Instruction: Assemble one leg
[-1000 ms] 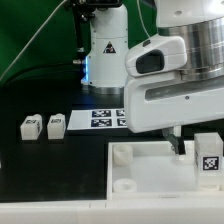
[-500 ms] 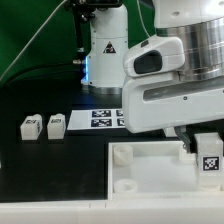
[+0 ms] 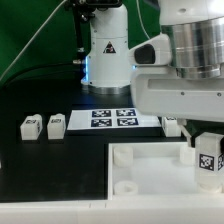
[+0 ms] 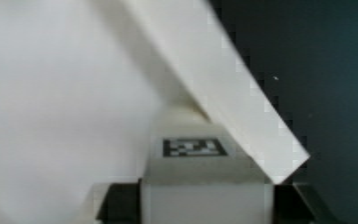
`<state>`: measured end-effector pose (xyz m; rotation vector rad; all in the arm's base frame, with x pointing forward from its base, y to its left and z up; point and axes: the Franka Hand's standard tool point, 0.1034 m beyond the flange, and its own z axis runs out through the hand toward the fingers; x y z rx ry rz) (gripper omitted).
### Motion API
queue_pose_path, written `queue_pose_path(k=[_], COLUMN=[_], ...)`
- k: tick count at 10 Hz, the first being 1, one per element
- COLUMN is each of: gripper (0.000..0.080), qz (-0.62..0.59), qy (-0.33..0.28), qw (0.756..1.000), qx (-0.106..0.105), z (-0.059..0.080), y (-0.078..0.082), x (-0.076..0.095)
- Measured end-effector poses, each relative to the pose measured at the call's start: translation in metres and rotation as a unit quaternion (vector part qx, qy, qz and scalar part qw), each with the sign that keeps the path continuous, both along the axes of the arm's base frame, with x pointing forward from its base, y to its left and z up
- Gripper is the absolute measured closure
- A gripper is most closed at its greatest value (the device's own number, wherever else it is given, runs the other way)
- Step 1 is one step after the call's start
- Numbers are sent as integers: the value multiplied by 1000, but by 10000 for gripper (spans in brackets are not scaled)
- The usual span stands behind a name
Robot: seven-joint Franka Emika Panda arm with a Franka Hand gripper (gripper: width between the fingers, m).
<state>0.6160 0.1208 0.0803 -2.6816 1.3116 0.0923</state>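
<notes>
My gripper [image 3: 206,168] is shut on one leg [image 3: 209,156], a small white block with a black-and-white tag, and holds it upright over the exterior view's right end of the white tray-like top [image 3: 150,205]. In the wrist view the leg [image 4: 197,160] sits between my dark fingers [image 4: 126,200], above the top's white floor and its raised slanting wall [image 4: 220,80]. Two more legs [image 3: 30,126] [image 3: 56,125] lie on the black table at the exterior view's left. Another leg [image 3: 172,126] shows partly behind my arm.
The marker board [image 3: 112,118] lies flat behind the top. The robot's white base [image 3: 105,55] stands at the back. Round corner sockets [image 3: 122,155] [image 3: 127,188] rise at the top's left end in the exterior view. A green wall stands behind.
My arm has shifted toward the exterior view's right, uncovering more of the marker board. The held leg turned about its upright axis and stays in my grip.
</notes>
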Motion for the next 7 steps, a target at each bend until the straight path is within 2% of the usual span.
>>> queue_pose_path(k=[1,2,4,7], gripper=[504,504,504,504], qz=[-121,-176,-266,-269], qy=[20,25,41,41], qw=[992,984,963,962], qx=[19,31,32,31], z=[0,-1,-1,-2], y=[1,-2,1,-1], x=[2,4,4,4])
